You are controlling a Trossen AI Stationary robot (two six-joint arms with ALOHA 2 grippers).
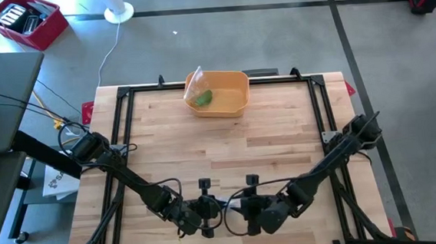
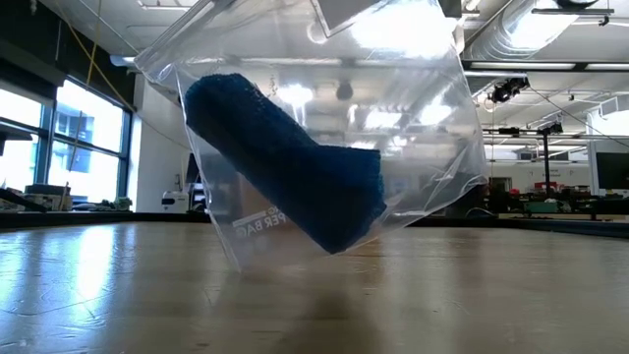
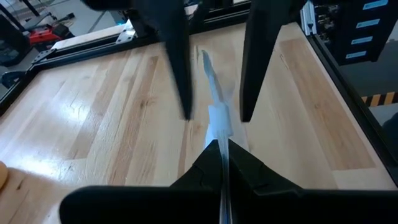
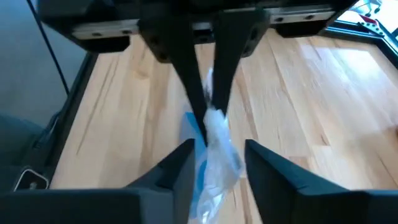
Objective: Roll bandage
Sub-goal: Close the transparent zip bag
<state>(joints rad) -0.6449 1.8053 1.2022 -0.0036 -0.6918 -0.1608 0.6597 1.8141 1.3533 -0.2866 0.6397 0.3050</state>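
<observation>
Pinching crinkly clear bag | left hand | blue, seemingly woven roll

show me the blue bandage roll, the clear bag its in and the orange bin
blue bandage roll (image 2: pixel 285 162), low view, middle of the roll's side
clear zip bag (image 2: pixel 423 118), low view, bare plastic wall beside the roll
orange bin (image 1: pixel 234 81), high view, its far rim

surface: wooden table, black frame edges | on it: 1 orange tray at far edge
</observation>
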